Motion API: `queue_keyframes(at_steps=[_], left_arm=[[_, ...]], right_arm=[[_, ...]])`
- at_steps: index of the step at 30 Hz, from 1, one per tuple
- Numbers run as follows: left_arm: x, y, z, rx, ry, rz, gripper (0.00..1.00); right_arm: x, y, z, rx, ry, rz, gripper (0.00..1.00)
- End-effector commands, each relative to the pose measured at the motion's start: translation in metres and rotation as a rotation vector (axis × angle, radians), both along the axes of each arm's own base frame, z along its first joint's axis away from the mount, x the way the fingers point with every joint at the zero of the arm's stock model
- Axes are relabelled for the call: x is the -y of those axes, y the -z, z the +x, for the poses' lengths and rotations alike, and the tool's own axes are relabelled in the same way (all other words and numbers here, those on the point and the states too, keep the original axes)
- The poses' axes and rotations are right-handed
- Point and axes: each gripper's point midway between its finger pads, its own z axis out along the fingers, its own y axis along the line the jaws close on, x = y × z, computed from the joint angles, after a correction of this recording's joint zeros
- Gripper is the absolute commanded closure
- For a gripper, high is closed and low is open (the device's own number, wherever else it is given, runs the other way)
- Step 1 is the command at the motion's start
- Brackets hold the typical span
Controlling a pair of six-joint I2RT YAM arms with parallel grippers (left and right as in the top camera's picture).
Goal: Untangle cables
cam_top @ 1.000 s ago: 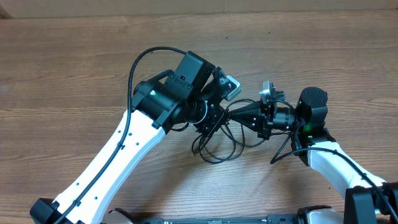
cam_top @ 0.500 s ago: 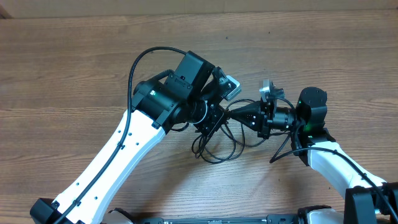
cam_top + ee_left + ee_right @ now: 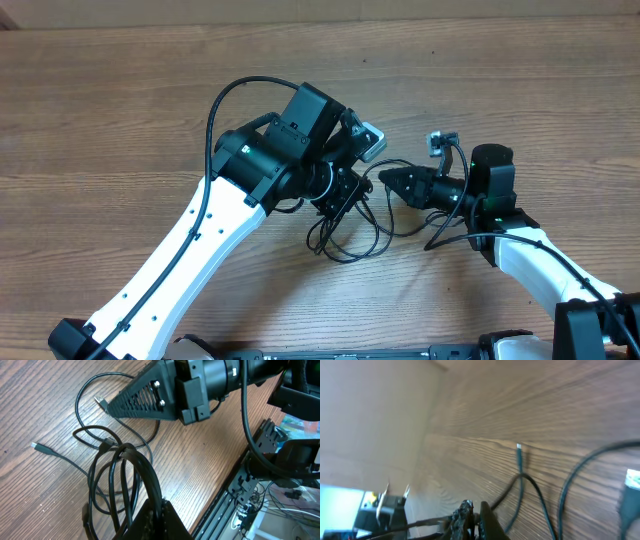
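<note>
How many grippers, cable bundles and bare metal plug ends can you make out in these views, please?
Grippers: 2, the left gripper and the right gripper
Cable bundle: 1
Metal plug ends, left wrist view: 2, one out on the wood, one by the right gripper's tip
Total: 5

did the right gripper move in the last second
yes, the right gripper, shut and empty, drew back slightly rightward, away from the left arm, which stayed put
</note>
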Motion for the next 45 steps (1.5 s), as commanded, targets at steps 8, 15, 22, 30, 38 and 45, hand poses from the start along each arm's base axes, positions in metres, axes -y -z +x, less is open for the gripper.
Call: queue_keyframes(at_steps=[8, 15, 22, 30, 38, 45], left_arm=[[0.002, -0.008, -0.007, -0.003, 0.008, -0.023, 0.96], [0.001, -0.007, -0.008, -0.007, 0.008, -0.021, 0.96], [0.001, -0.007, -0.008, -0.01, 0.008, -0.018, 0.95], [-0.004, -0.003, -0.01, -0.017, 0.001, 0.007, 0.96], [-0.006, -0.003, -0.004, 0.012, -0.014, 0.023, 0.96], [-0.01, -0.001, 0.001, 0.033, -0.033, 0.05, 0.96]], right_arm=[[0.008, 0.022, -0.006, -0.201, 0.09, -0.006, 0.96], [0.009, 0.034, -0.019, -0.411, 0.152, 0.044, 0.85], [0.003, 0.032, -0.03, -0.537, 0.141, 0.118, 0.73], [-0.002, 0.025, -0.033, -0.667, 0.168, 0.211, 0.33], [-0.008, 0.011, -0.031, -0.805, 0.198, 0.333, 0.0], [-0.009, 0.008, -0.031, -0.799, 0.18, 0.342, 0.0]])
